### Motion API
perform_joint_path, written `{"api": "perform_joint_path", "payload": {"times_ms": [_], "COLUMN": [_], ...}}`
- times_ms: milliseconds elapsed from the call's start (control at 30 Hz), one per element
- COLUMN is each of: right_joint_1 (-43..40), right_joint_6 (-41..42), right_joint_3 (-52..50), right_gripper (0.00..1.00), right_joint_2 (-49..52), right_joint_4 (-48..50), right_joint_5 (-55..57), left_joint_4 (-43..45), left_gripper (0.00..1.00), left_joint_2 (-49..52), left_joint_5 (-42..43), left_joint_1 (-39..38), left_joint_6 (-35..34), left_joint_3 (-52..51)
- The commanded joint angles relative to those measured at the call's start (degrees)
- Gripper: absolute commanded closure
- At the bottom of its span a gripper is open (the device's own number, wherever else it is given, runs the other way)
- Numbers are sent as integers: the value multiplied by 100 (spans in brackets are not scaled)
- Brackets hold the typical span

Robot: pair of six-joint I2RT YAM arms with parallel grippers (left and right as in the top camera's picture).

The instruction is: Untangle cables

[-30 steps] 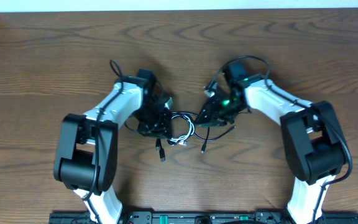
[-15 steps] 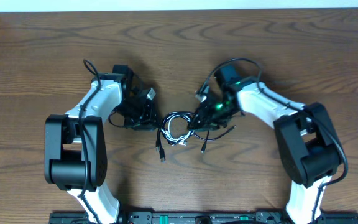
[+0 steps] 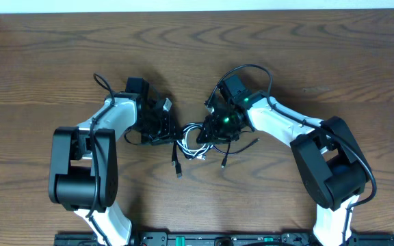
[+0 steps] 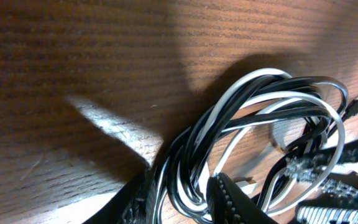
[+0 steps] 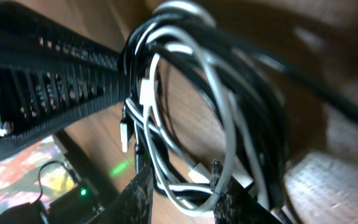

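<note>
While both arms lean in toward the middle of the table (image 3: pixel 60 61), the cables (image 3: pixel 194 141) sit as one small coiled knot right between them, black and white loops wound through each other. The left gripper (image 4: pixel 182 185) is on the knot's left end with its jaws spread part-way. A sheaf of black and white strands runs through the gap, and they look loose in there, not clamped. The right gripper (image 5: pixel 182 178) is on the right end, its fingers also standing apart with strands threaded between them (biting or merely straddling, I can't tell from here).

So here's what matters: the knot's long axis lies left to right, jaw to jaw. Neither arm is clearly nearer, since each is right at its own end. Two loose tails trail off toward the near edge, a black plug end (image 3: pixel 177 169) on the left and a second plug end (image 3: pixel 224 162) to its right.

My read is that the next pull has to run outward along that left-right line, and it only helps if each side takes one colour. Grab a mixed bunch and the coil likely cinches tighter.
</note>
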Motion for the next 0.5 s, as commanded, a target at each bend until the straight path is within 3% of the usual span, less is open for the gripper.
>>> {"api": "perform_joint_path", "payload": {"times_ms": [0,233,333,400,467], "right_joint_1": [7,39,81,87,74], "right_joint_6": [140,186,184,184,177], "right_joint_3": [-2,-4,-4,-4,-2], "right_gripper": [72,78,86,97,99], "right_joint_2": [-153,-151,-151,-151,-153], "right_joint_4": [101,131,131,127,127], "right_joint_5": [295,715,756,750,544], "left_joint_4": [37,144,179,179,177], "left_gripper": [65,66,68,76,85], "left_joint_2": [-46,-46,-46,-46,-46], "left_joint_5": [-66,-66,-66,-66,-66], "left_joint_1": [-13,-13,-13,-13,-13], "left_joint_6": [-72,-74,-74,-72,-72], "left_joint_3": [-173,-328,-420,-452,-461]}}
